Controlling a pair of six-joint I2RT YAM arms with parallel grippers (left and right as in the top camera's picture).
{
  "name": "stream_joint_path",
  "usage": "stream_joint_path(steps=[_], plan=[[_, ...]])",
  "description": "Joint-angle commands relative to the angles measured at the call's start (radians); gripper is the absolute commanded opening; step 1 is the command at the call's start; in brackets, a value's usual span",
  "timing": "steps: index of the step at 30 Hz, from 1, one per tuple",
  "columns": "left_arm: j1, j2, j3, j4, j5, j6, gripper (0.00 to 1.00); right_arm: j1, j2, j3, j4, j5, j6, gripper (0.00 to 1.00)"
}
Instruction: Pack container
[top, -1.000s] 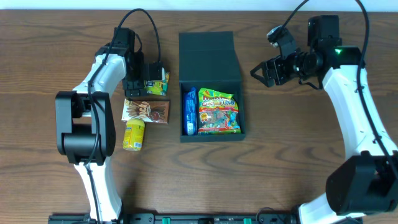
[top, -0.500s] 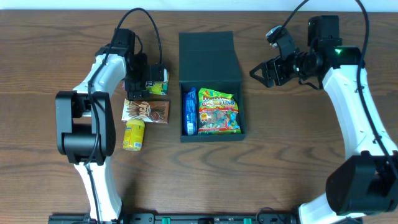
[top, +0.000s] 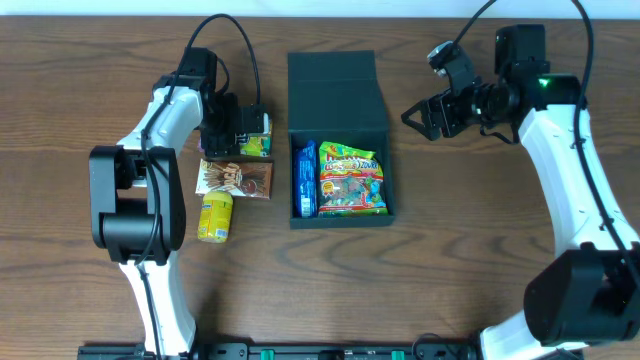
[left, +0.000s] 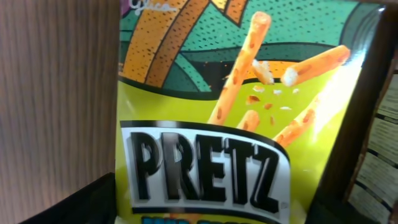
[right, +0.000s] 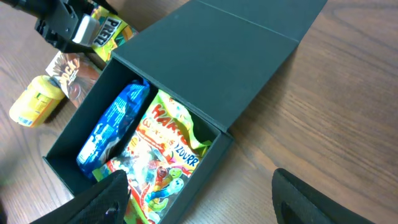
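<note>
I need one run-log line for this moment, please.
left end effector: at Pretz pack, grip unclear | right end effector: open, empty | container: lid open, blue pack and gummy bag inside

Container (top: 340, 221): I see it mid-counter (top: 450, 250), between the two arms.
Lid (top: 335, 90): lies open and flat behind the container, joined along its back edge.
Inside, left: a slim pack (top: 306, 178) runs along the left wall.
Inside, right: a gummy bag (top: 352, 178) lies against the slim pack.
Left of container: Pretz pack (top: 258, 135) near the back-left corner, flat snack pack (top: 237, 179) before it, small tub (top: 215, 217) before that.
Left gripper (top: 232, 135): I find it over the Pretz pack.
Right gripper (top: 418, 118): right of the lid, apart from it.
</note>
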Motion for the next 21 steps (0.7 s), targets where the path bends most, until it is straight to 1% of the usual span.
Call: stream_joint_path(steps=[1,8,10,12,18,21], plan=[[0.0,0.031,-0.006,-0.015,0.005,0.002,0.75,0.004,0.004,0.002,0.001,-0.023,-0.016,0.73],[0.0,0.031,0.006,-0.005,-0.005,0.001,0.72,0.004,0.004,0.002,0.002,-0.023,-0.016,0.73],[0.0,0.028,0.031,-0.004,-0.006,-0.021,0.71,0.003,0.004,0.002,0.004,-0.022,-0.016,0.72],[0.0,0.021,0.064,-0.005,-0.005,-0.068,0.71,0.002,0.004,0.002,0.006,-0.022,-0.011,0.72],[0.0,0.017,0.194,-0.016,-0.006,-0.271,0.71,-0.03,0.004,0.002,0.009,-0.023,0.018,0.71],[-0.002,0.006,0.241,-0.024,-0.005,-0.328,0.72,-0.059,0.004,0.002,0.008,-0.031,0.035,0.71]])
